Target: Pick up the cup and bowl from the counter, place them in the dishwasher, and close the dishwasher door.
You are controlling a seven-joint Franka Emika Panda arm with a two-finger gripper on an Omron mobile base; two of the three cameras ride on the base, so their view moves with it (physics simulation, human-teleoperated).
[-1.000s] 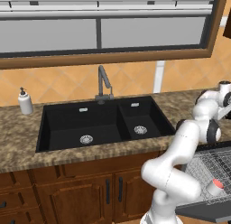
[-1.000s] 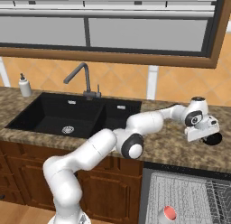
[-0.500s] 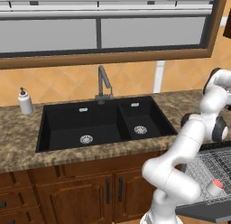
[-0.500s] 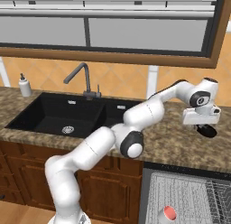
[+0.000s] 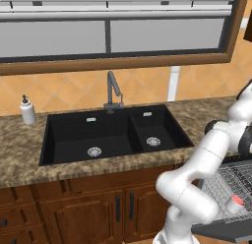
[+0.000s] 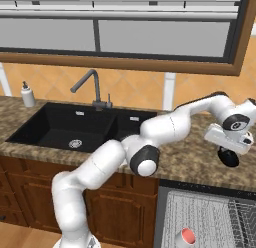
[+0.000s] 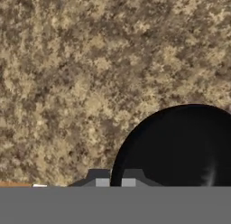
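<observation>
Counting what you have: one cup (image 6: 186,237), one bowl (image 6: 228,156), one soap bottle (image 5: 27,110), one tap (image 5: 112,91) and one black sink (image 5: 113,136) with two basins, each with its own drain.

You can see the cup already leaning over in the wire rack (image 6: 210,223) of the dishwasher, its red inside facing up, near the rack's front left part in the right base view. It also shows at the lower right of the left base view, just past the arm's elbow. The dishwasher door (image 5: 224,232) hangs open and flat below the rack.

You will find the bowl, dark and round, lifted off the counter (image 6: 200,164) and hanging under the gripper (image 6: 231,148) at the counter's right end, over the granite near its front edge. In the hand view the bowl (image 7: 180,148) sits just beside the finger tips (image 7: 100,177), with its rim running up between them. The two tips stand close together with the rim at them, so the fingers look pinched on the bowl's edge.

You have bare granite around the bowl on every side that the hand view shows. The sink lies well apart to the left, and the soap bottle stands at the far left end of the counter by the wall. The rack sits lower down and in front of the held bowl, with open wire room to the right of the cup.
</observation>
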